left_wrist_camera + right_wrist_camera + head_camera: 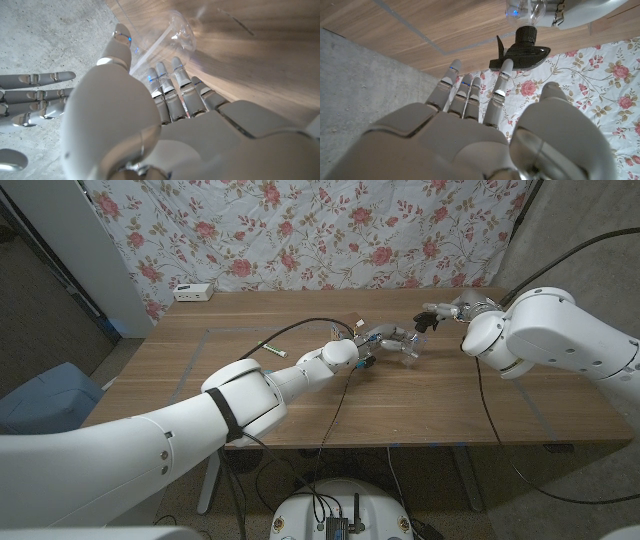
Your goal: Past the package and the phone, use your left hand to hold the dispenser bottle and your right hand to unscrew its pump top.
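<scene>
Head view: clear dispenser bottle (405, 348) sits mid-bench, my left hand (378, 342) wrapped around it. Its black pump top (519, 52) points at my right hand (447, 311), fingers (501, 82) spread, one fingertip touching the pump. White box (193, 292) sits on the far left bench (250, 320) edge.
</scene>
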